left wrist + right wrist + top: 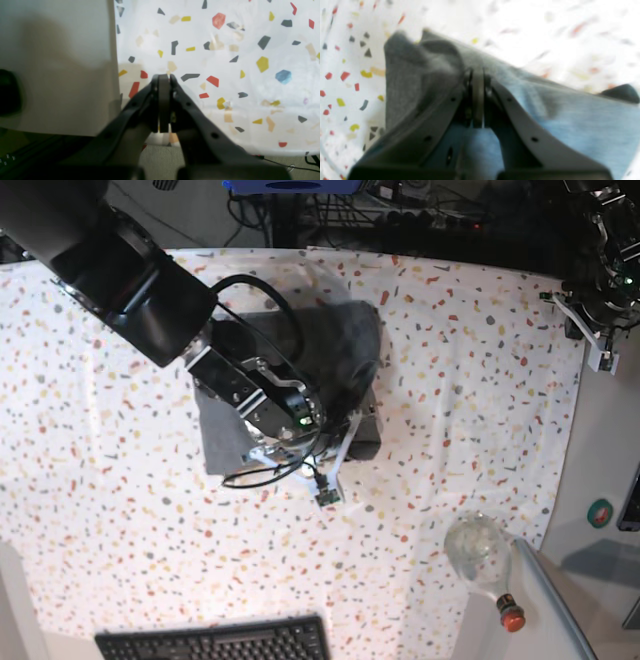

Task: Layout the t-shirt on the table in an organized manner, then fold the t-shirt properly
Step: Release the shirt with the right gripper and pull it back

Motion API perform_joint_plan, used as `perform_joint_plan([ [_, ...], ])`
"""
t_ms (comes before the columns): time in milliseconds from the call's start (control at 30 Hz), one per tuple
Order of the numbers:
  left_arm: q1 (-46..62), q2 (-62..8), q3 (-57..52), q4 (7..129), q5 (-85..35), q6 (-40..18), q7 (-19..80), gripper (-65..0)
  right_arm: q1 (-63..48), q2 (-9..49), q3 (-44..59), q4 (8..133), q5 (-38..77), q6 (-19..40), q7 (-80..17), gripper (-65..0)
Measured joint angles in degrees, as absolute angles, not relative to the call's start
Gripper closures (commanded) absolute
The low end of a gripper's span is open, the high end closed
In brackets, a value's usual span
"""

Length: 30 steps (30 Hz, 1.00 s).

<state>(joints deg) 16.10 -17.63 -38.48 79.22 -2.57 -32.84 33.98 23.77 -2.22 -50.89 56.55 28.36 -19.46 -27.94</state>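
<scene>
We note first what is obscured. In the base view the right arm covers much of the t-shirt, and the right gripper is largely lost among its own cables and wrist hardware. The right wrist view is blurred, so the flecks of the surface smear away toward the top right. A dark rounded shape at that view's right edge cannot be identified. The left gripper sits at the edge of the base view, its fingers too small to read there.

In the right wrist view the right gripper shows its fingers pressed together directly on the grey cloth of the t-shirt. We cannot confirm whether fabric is pinched between them. The shirt lies bunched under and around this gripper, a raised fold standing beyond and to the left of its tip, flatter cloth spreading to its right and beneath it.

In the left wrist view the left gripper has its fingers pressed together on nothing, hovering over the speckled surface near its edge. A pale flat panel fills the frame to its left. The t-shirt lies well apart from this gripper.

A black keyboard and a clear bottle with a red cap lie on the near side of the surface.
</scene>
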Motion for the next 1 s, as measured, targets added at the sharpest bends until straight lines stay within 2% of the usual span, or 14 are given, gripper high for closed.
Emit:
perform_joint_plan([
  [367,16.19,-17.63,-38.59,79.22,-2.57,-32.84,34.04,0.0,23.79,-6.79,-66.65,55.70,28.86,-18.41,-26.74,0.0],
  [467,16.08,-17.58,-38.57,79.22,-2.59,-32.84,34.04,0.0,23.79,-5.63,-66.59,59.02,28.60,-18.76,-27.22,0.0],
  [567,15.86,-17.58,-38.26,79.22,-2.59,-32.82,34.00,0.0,23.86,-2.11,-66.24,68.47,28.51,-18.81,-27.29,0.0],
  [633,15.73,-17.15,-38.28,79.24,-2.57,-32.82,33.87,0.0,23.51,0.25,-63.53,74.32,29.54,-19.18,-27.22,0.0],
  [700,15.66,-16.14,-38.22,79.37,-2.55,-32.82,33.89,0.0,22.63,3.51,-58.87,78.59,29.43,-22.57,-27.44,0.0],
  [800,15.75,-14.28,-38.00,79.59,-2.57,-32.82,33.98,0.0,20.32,9.47,-47.22,79.26,28.69,-25.17,-32.73,0.0],
  [900,15.55,-13.45,-32.29,80.53,-1.76,-32.01,34.26,0.0,16.43,12.49,-38.04,79.02,27.94,-23.03,-32.40,0.0],
  [1000,14.74,-11.29,-26.92,83.20,-2.22,-32.82,34.04,0.0,13.32,11.55,-36.05,79.05,28.34,-19.40,-32.53,0.0],
])
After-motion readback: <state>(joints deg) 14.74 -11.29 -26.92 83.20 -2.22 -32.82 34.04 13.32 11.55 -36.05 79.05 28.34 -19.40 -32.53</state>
